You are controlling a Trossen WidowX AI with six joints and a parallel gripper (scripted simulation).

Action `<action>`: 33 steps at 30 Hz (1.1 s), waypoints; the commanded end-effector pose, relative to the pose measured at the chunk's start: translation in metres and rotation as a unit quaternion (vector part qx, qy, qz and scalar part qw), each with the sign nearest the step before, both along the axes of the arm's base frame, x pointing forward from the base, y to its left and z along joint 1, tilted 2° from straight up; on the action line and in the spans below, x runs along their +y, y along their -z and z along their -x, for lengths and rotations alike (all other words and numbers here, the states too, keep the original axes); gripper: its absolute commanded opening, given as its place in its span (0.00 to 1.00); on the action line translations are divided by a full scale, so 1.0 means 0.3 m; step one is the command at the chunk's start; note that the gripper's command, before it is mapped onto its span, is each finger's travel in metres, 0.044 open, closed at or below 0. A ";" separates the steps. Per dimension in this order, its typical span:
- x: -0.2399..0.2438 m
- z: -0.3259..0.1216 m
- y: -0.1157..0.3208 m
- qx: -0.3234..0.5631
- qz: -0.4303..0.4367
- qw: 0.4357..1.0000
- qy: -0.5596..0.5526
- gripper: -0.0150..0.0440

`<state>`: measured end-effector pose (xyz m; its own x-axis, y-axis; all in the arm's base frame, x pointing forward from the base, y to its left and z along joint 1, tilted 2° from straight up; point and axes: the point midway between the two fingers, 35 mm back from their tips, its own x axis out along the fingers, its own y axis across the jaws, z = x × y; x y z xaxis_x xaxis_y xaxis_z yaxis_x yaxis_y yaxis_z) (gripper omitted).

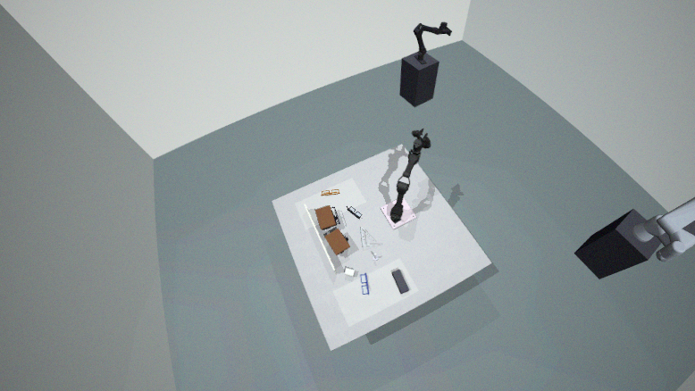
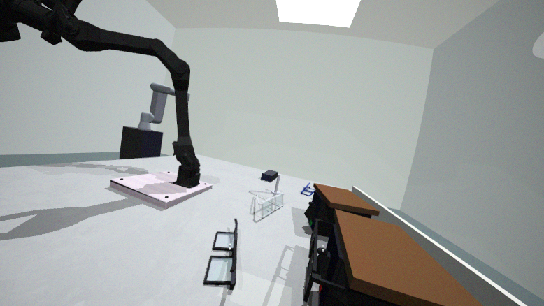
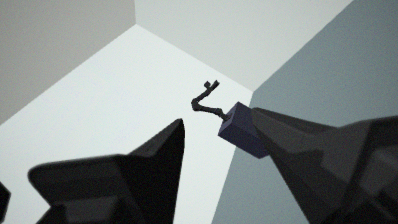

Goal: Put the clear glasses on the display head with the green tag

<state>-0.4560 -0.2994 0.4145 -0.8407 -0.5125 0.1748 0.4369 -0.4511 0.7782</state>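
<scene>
The clear glasses [image 1: 363,237] [image 2: 267,208] rest on the table in front of the heads, their thin temples stretching toward the arm side. The head with the green tag [image 1: 337,241] [image 2: 348,199] stands under a brown top; its green tag [image 2: 310,222] shows slightly, and I see no glasses on it. The other head [image 1: 326,217] [image 2: 396,254], with a bit of red below, wears black-framed glasses [image 2: 313,262]. My gripper [image 1: 422,133] [image 3: 217,118] is partly open and empty, raised beyond the table edge, far from the clear glasses and turned away from both heads.
Loose black glasses [image 1: 354,212] [image 2: 234,254], orange glasses [image 1: 330,193], blue glasses [image 1: 364,284] [image 2: 307,188], a dark case [image 1: 400,281] [image 2: 269,175] and a small white block [image 1: 349,271] lie around the heads. A long upright panel [image 1: 319,237] stands behind them.
</scene>
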 end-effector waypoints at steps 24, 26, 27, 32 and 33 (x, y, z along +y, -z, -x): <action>-0.698 -1.315 0.397 -0.292 -0.113 0.864 -0.393 0.59; -0.695 -1.432 0.427 -0.307 -0.133 0.846 -0.416 0.59; -0.690 -1.490 0.442 -0.314 -0.144 0.836 -0.427 0.59; -0.634 -1.775 0.521 -0.346 -0.201 0.784 -0.474 0.59; -0.616 -1.831 0.538 -0.353 -0.213 0.773 -0.482 0.59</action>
